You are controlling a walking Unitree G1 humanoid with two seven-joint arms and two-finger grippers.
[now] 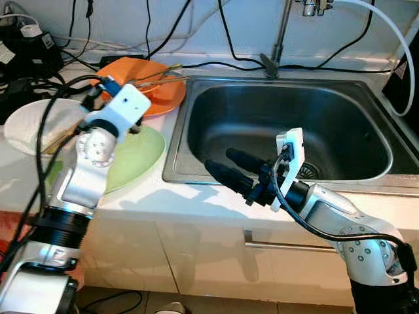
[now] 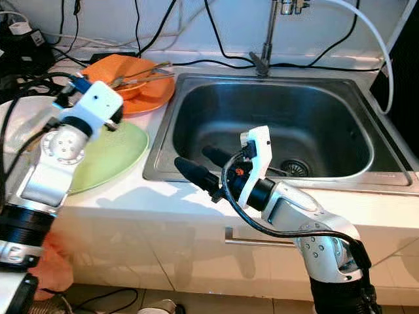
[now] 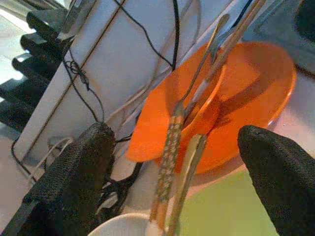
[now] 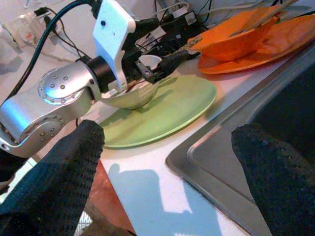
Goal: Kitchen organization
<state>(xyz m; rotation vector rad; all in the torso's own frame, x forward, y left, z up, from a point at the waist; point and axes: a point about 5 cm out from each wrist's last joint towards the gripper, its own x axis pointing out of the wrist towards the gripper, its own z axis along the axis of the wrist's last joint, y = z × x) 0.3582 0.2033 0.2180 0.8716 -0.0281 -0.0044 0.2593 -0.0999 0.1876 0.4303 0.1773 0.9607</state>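
White counter (image 1: 196, 196): orange bowl (image 3: 197, 113) glossy, utensils (image 3: 170, 162) inside; left gripper (image 3: 177, 172), right gripper (image 4: 162, 172) jaws apart.

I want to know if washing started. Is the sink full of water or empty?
Empty. The sink shows a bare, dry-looking steel basin with its drain uncovered, and no water stands in it.

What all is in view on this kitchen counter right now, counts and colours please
Sink: one, steel, set in the counter.
Tap: one, metal, behind the sink.
Orange plate: one, beside the sink's back left corner.
Orange bowl: one, on the orange plate, holding utensils.
Green plate: one, in front of the orange plate.
Small bowl: one, pale, on the green plate.
Left gripper: open, over the green plate.
Right gripper: open, over the sink's front rim.
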